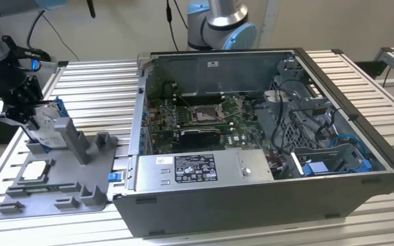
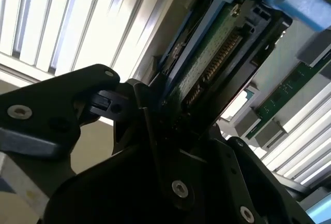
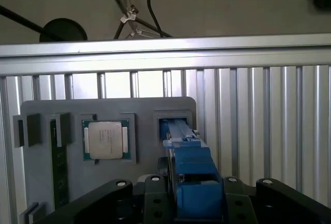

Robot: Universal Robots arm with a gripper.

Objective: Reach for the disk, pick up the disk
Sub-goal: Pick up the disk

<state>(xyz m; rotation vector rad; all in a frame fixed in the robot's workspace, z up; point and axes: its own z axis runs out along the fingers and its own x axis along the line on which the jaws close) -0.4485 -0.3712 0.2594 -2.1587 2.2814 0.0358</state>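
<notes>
Now black claw (image 1: 23,119) clamps flat blue-framed metal disk (image 1: 46,124) in grey fixture (image 1: 80,171).

Soft, even room light fills the exterior view, and the open computer case (image 1: 204,64) is shaded inside. In the second wrist view the table (image 2: 62,22) slats burn out to white glare while the foreground sinks to underexposed black. In the first wrist view the disk (image 3: 192,177), close to the lens, is reasonably sharp.

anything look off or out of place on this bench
Nothing looks damaged or spilled. The dark grey metal computer case lies on its side with its panel off, apparently on purpose. The silver-grey hard disk in its blue plastic bracket stands on edge in the grey plastic fixture, with the claw at it.
</notes>
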